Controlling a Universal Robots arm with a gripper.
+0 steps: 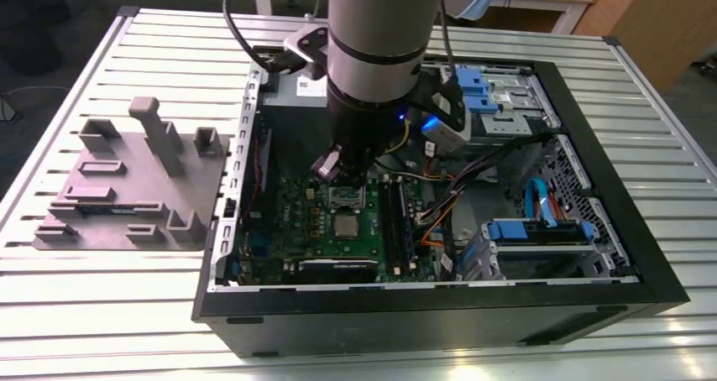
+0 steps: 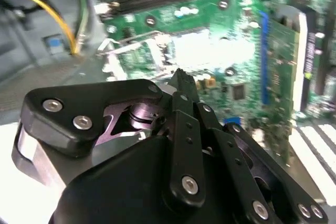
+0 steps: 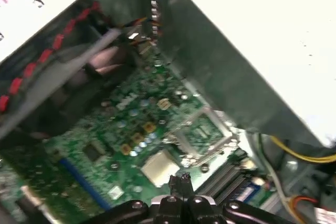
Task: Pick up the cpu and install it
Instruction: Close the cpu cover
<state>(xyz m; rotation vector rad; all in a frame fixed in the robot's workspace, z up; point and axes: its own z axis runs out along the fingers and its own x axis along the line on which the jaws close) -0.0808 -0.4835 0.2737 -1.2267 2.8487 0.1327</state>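
The cpu lies flat on the green motherboard, silvery top up, seated in the open socket; in the first wrist view I see it as a pale square next to the socket's metal frame. Nothing touches it, so I judge it already placed and let go. My gripper hangs over the board close above the chip; in both wrist views the fingertips come together to a narrow point with nothing between them, so I read them as closed and empty. The arm stands nearly straight down into the open computer case, which I take as the way to clear the case walls and cables. The case lies on its side on a slatted metal table, board facing up for access. A grey fixture block with upright posts sits on the table at the exterior view's left, well apart from the case. No writing on the chip, board or case is legible to me.
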